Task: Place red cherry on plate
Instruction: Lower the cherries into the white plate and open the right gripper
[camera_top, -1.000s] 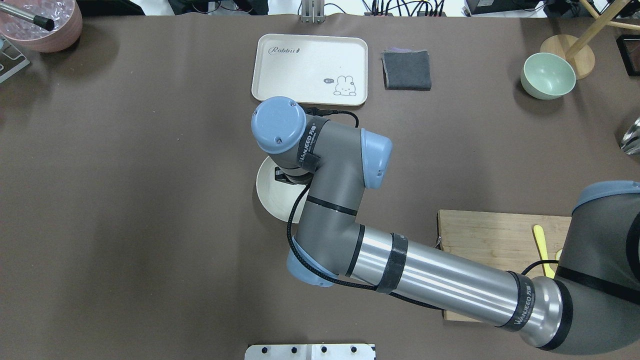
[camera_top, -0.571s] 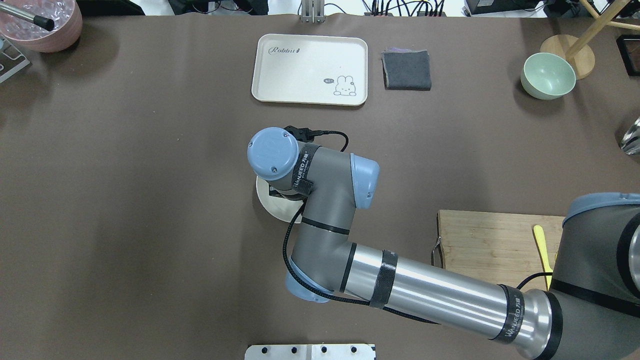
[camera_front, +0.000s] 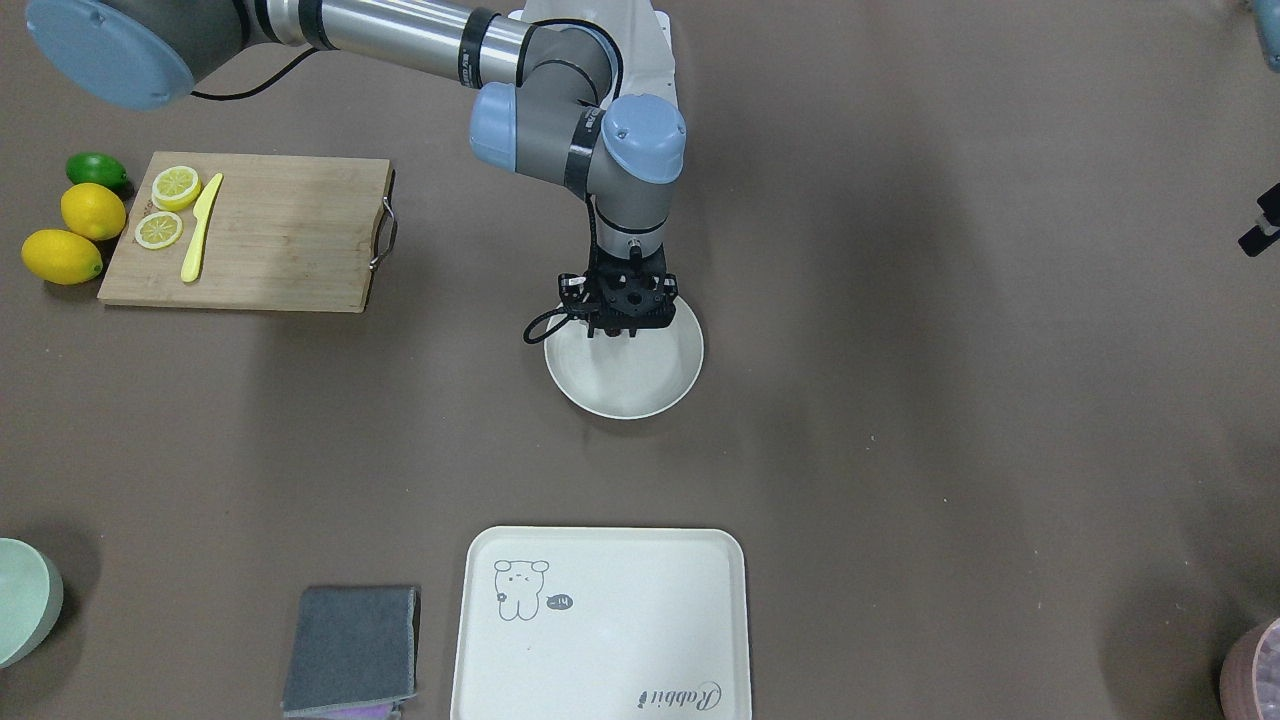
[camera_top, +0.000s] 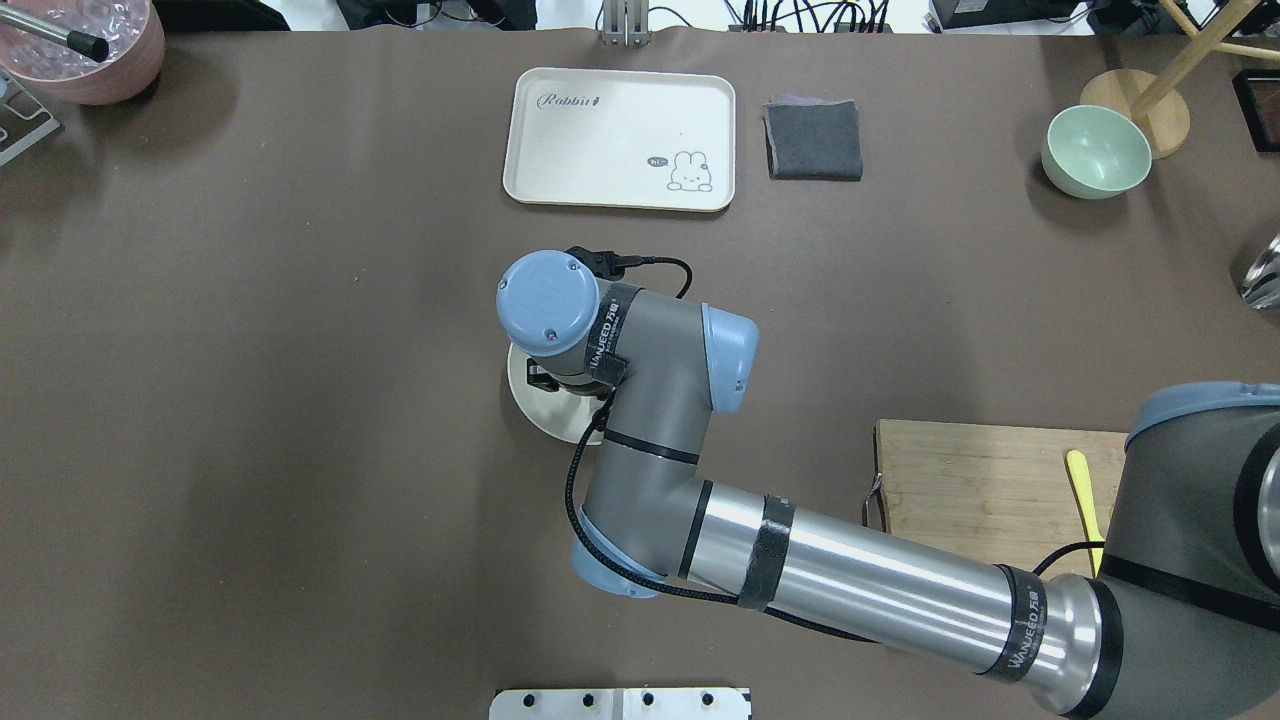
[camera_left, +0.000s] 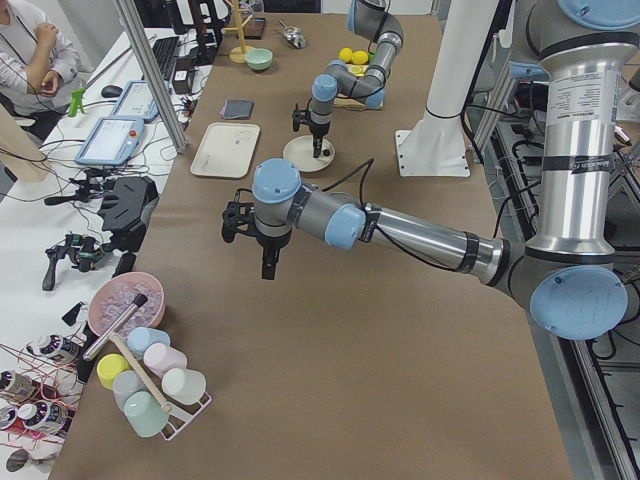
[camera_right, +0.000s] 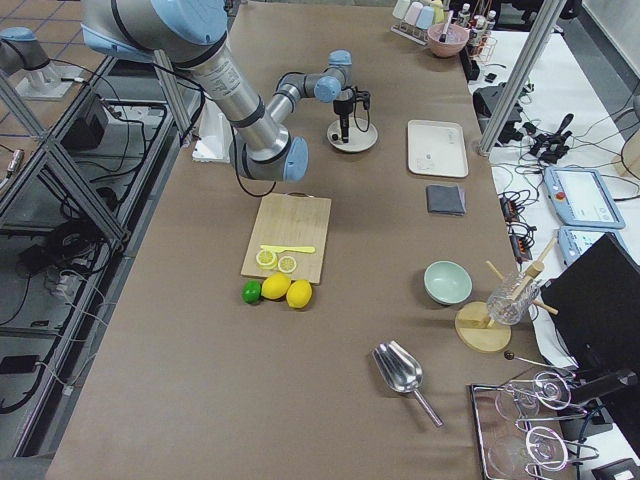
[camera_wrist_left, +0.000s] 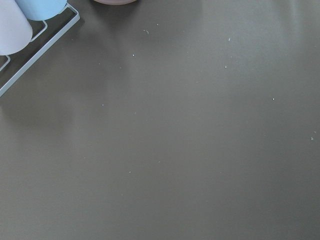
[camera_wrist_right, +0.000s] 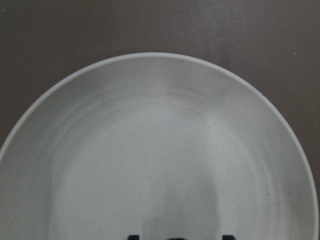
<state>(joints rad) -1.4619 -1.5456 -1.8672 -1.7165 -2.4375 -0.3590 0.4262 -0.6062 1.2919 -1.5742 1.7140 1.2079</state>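
Note:
The plate (camera_front: 625, 385) is a plain off-white round dish in the middle of the table, also seen in the overhead view (camera_top: 535, 418). My right gripper (camera_front: 628, 322) points straight down over the plate's robot-side half. In the right wrist view the plate (camera_wrist_right: 150, 125) fills the frame and only dark slivers show at the bottom edge; this gripper is about half open and opening. The red cherry is hidden; the plate's visible surface is bare. My left gripper (camera_left: 266, 270) hangs above bare table far from the plate, and I cannot tell its state.
A cream tray (camera_front: 600, 620) and a grey cloth (camera_front: 350, 650) lie beyond the plate. A cutting board (camera_front: 290, 240) holds lemon slices and a yellow knife, with lemons (camera_front: 93, 210) beside it. A green bowl (camera_top: 1095, 150) stands at the far right, a cup rack (camera_left: 150, 395) at the left end.
The right arm's wrist drew back toward the robot and now sits over the plate, hiding more of it. In the last half second it barely shifted.

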